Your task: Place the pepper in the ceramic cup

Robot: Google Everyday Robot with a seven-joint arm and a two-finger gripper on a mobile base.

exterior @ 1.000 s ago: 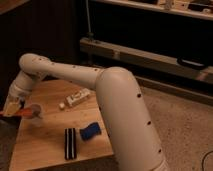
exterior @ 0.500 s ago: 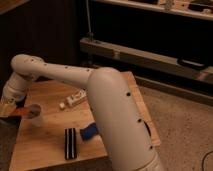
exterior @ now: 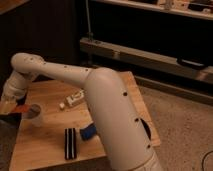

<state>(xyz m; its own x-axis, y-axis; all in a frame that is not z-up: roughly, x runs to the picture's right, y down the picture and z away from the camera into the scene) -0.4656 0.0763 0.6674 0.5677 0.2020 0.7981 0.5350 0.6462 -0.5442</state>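
Observation:
My gripper (exterior: pixel 12 111) is at the far left edge of the wooden table (exterior: pixel 50 92), at the end of the white arm (exterior: pixel 65 75) that reaches across from the lower right. It is shut on the pepper (exterior: pixel 21 109), a small orange-red piece that sticks out to the right at about rim height. The ceramic cup (exterior: pixel 34 115) stands upright on the table just right of the pepper's tip, small and pale with a dark opening. Pepper and cup are very close; I cannot tell if they touch.
A white tube-like item (exterior: pixel 75 100) lies mid-table. A blue cloth-like object (exterior: pixel 89 131) and a black rectangular item (exterior: pixel 70 143) lie near the front edge. The arm's bulky body (exterior: pixel 117 125) covers the table's right part. A dark shelf unit (exterior: pixel 150 55) stands behind.
The arm's body has shifted only a little over the table. The gripper with the pepper has stayed at the left edge beside the cup, shifting only slightly.

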